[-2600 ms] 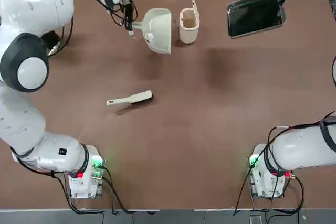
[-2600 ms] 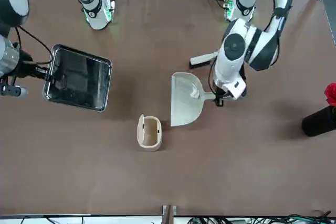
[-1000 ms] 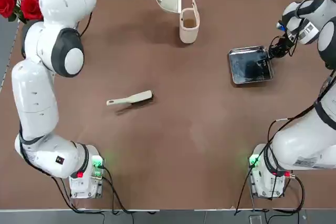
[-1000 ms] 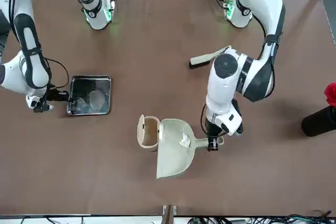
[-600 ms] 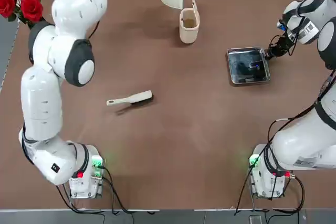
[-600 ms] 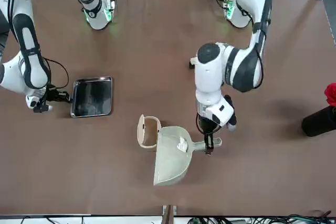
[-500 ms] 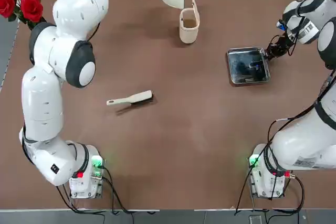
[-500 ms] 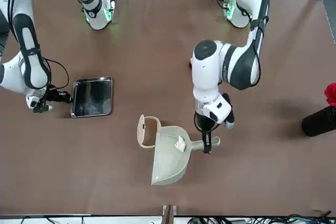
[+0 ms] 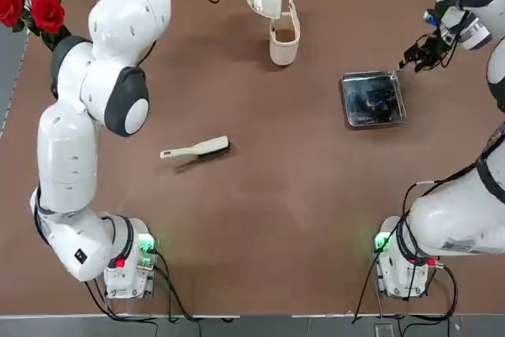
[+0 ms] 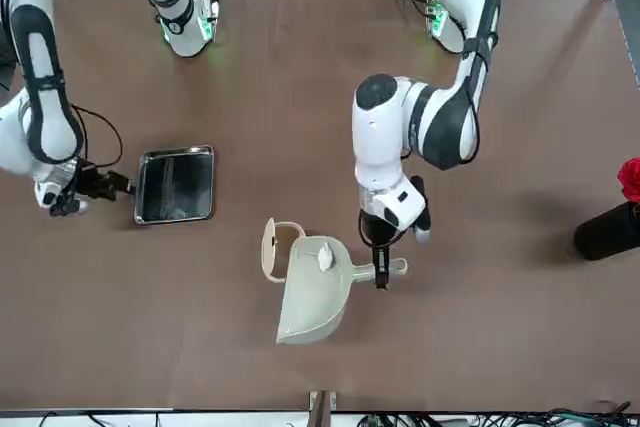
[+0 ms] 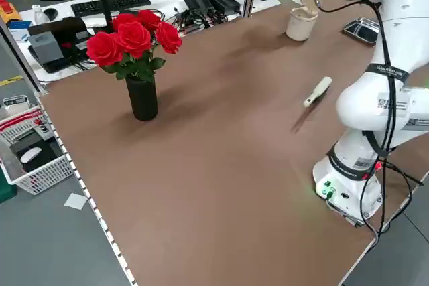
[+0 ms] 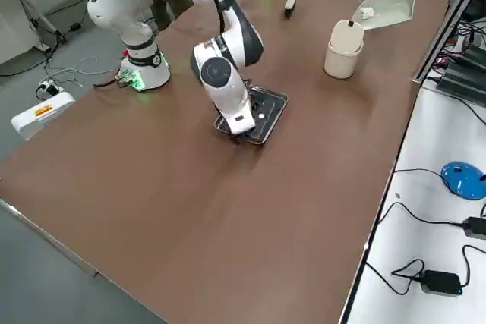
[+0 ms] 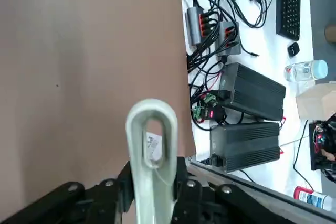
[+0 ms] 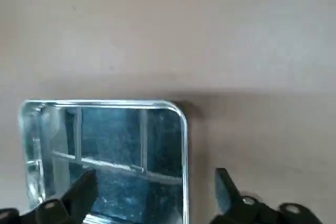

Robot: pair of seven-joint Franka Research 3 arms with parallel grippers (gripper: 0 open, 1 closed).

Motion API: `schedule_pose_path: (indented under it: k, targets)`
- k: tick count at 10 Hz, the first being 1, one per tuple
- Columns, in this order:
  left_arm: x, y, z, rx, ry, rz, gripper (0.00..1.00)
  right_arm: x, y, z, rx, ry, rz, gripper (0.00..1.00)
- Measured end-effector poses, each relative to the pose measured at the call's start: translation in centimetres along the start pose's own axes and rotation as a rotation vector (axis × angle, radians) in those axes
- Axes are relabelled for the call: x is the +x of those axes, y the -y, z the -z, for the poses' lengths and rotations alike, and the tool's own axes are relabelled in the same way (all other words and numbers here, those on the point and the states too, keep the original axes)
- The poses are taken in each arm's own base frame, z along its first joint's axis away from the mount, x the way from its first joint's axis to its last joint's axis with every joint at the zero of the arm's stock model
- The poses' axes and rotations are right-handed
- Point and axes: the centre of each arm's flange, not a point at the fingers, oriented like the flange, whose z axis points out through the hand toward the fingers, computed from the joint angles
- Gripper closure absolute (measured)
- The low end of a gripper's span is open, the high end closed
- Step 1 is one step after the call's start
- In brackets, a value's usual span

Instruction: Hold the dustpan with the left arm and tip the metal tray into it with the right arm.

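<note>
One tray (image 9: 373,99) flat on table, R gripper (image 14: 157,195) beside it, jaws apart. L gripper (image 10: 382,282) clamped on dustpan (image 10: 314,297) handle, near bin (image 9: 284,38).

The square tray (image 9: 373,99) looks like bare metal, its rim bright and polished, its bottom dark and mirror-like. The dustpan (image 10: 318,290) is smooth plastic with a soft, low sheen, and the lidded bin (image 12: 344,50) looks like smooth plastic too, nearly matt. The hand brush (image 9: 196,148) has a smooth plastic-looking handle and dark, rough bristles. Both robot arms, the left arm (image 9: 79,147) and the right arm (image 9: 461,215), wear smooth, glossy white shells. The worktop (image 9: 260,219) is matt and even. By its edge, the vase (image 11: 141,98) is dark and smooth, and the roses (image 11: 135,38) have soft, matt, ruffled petals.
</note>
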Motion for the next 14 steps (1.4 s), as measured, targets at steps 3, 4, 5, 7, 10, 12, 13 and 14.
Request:
schedule_pose_path:
  k: [3,4,5,7,10,12,13,14]
  targets:
    - [-0.7,-0.1,0.8,-0.062,-0.031,-0.059,0.68,0.8,3.4,7.3,-0.096,-0.022,0.032,0.0]
    - [-1.0,-0.1,1.0,-0.083,-0.039,-0.082,0.68,1.4,5.7,9.8,-0.122,-0.006,0.032,0.0]
    - [-1.3,0.1,1.2,-0.096,-0.048,-0.101,0.68,2.0,8.4,12.5,-0.15,0.013,0.037,0.0]
    - [-2.1,0.4,1.5,-0.113,-0.057,-0.131,0.68,2.9,13.7,18.1,-0.22,0.016,0.086,0.0]
    - [-3.3,1.0,2.1,-0.129,-0.056,-0.16,0.68,2.1,19.4,25.7,-0.306,0.024,0.14,0.0]
    - [-3.9,1.3,2.0,-0.162,-0.085,-0.168,0.68,2.0,23.1,28.2,-0.325,0.035,0.102,0.0]
    - [-4.1,1.5,1.8,-0.185,-0.106,-0.167,0.68,1.9,24.2,28.0,-0.328,0.047,0.07,0.0]
    - [-4.3,1.7,1.5,-0.199,-0.119,-0.17,0.68,1.9,24.4,27.6,-0.327,0.065,0.038,0.0]
